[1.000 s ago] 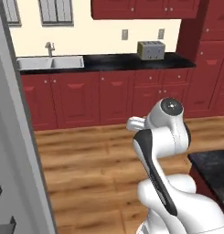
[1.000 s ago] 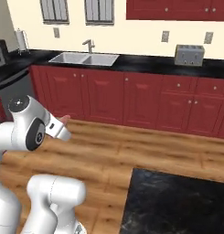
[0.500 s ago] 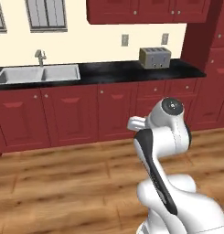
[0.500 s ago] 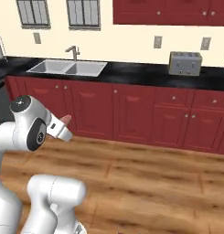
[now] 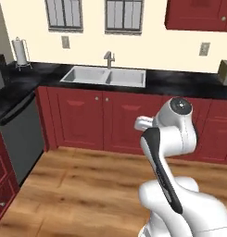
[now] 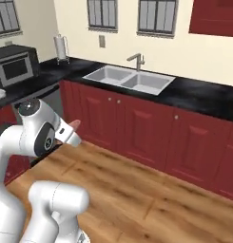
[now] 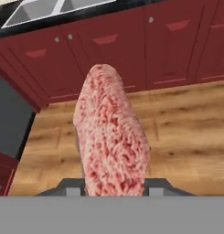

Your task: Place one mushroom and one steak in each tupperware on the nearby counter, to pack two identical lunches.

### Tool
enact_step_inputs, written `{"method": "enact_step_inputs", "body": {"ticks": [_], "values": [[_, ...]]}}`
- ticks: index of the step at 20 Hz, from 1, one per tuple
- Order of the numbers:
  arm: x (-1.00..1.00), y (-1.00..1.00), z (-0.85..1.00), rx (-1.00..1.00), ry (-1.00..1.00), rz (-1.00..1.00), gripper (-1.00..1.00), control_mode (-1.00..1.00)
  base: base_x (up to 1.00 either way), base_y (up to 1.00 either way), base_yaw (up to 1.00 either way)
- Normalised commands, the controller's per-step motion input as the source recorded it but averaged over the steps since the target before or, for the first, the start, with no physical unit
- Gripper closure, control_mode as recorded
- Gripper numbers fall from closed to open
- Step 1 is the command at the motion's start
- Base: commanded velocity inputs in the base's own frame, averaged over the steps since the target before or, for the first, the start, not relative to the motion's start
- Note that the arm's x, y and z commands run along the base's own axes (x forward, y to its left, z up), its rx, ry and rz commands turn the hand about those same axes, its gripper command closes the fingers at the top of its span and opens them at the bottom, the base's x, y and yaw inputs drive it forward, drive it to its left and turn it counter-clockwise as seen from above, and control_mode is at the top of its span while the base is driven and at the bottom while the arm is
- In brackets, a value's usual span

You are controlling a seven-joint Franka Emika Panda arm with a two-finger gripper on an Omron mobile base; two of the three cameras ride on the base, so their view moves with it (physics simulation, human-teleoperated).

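Black counter (image 5: 179,83) with a steel sink (image 5: 104,76) runs above red cabinets (image 5: 101,120) and wood floor (image 5: 87,190); gripper (image 7: 112,183) clamps a steak (image 7: 111,132).

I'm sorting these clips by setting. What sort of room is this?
A home-style kitchen, rendered: a double sink with a faucet is set in a black counter over dark red cabinets, and a microwave stands on the side counter.
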Motion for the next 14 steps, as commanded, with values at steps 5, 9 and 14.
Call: {"method": "enact_step_inputs", "body": {"ticks": [5,9,14], "values": [[0.00,0.00,0.00,0.00,0.00,0.00,1.00,1.00,0.93,0.00,0.71],[0.00,0.00,0.00,0.00,0.00,0.00,1.00,1.00,1.00,0.00,0.69],[0.00,0.00,0.00,0.00,0.00,0.00,1.00,1.00,0.88,0.00,0.73]]}}
